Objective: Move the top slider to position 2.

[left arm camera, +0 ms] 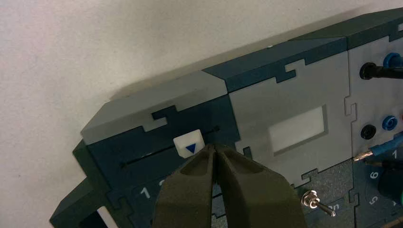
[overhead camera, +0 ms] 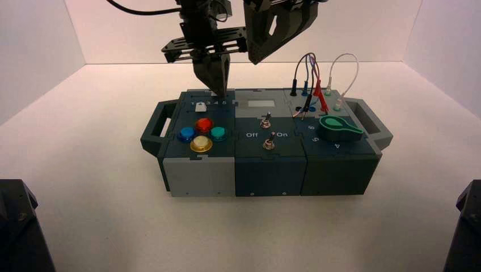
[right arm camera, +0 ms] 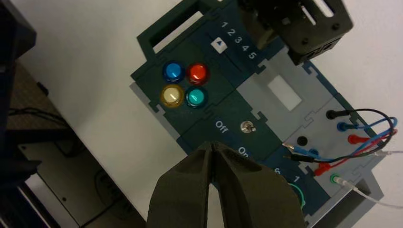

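The top slider [left arm camera: 189, 144] is a small white cap with a blue triangle, riding a plain dark track at the box's back left. My left gripper [left arm camera: 214, 146] is shut, with its tips right beside the cap on the side away from the numeral 1 [left arm camera: 146, 192]. Its fingers [left arm camera: 190, 190] hide the row's other digits in the left wrist view. In the high view the left gripper [overhead camera: 218, 90] points straight down at that spot and hides the top slider. The right wrist view shows position 2 [right arm camera: 231, 32] in the row 1 to 5. My right gripper [right arm camera: 212, 145] hangs shut above the box.
A second white slider cap [overhead camera: 200, 106] sits by the numeral row. The box [overhead camera: 266, 170] also carries coloured buttons [overhead camera: 202, 134], two toggle switches [overhead camera: 265, 122], a green knob [overhead camera: 337, 127] and plugged wires [overhead camera: 315, 79]. Handles stick out at both ends.
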Available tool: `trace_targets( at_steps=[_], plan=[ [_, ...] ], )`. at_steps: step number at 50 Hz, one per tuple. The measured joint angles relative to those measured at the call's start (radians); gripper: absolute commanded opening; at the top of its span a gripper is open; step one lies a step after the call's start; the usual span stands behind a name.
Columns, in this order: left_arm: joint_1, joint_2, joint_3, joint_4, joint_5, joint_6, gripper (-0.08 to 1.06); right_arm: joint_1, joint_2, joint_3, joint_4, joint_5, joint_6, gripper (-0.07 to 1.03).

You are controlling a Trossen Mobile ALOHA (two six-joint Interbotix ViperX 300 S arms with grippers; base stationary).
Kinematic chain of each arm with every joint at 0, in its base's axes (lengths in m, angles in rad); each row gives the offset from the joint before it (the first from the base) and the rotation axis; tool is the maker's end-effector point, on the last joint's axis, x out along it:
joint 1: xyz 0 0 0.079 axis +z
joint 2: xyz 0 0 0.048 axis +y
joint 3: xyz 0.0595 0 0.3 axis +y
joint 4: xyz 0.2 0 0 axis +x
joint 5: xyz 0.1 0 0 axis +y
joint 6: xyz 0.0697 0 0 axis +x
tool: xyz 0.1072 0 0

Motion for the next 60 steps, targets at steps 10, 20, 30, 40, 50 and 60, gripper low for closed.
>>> trace_targets(
  at_steps=[10,20,30,40,50,60],
  plan=[
    [0.009,-0.014,0.017,0.006,-0.002,0.002,-0.03,0.005,0.000,0.000,0.000,0.000,0.000,-0.02],
    [0.029,-0.029,0.040,0.009,-0.002,0.002,-0.03,0.011,0.000,0.000,0.000,0.000,0.000,-0.02],
    [0.035,-0.041,0.049,0.012,-0.005,0.006,-0.03,0.012,0.000,0.000,0.000,0.000,0.000,-0.02],
    [0.034,-0.054,0.048,-0.002,-0.005,0.008,-0.03,0.012,0.003,0.000,0.000,0.000,0.000,-0.02],
    [0.029,-0.052,0.028,-0.020,-0.003,0.008,-0.03,0.012,0.012,-0.002,0.000,0.000,0.000,-0.02],
    [0.003,-0.009,-0.005,-0.026,-0.005,0.008,-0.03,0.012,0.018,-0.005,0.000,0.000,0.000,-0.02]
  ],
)
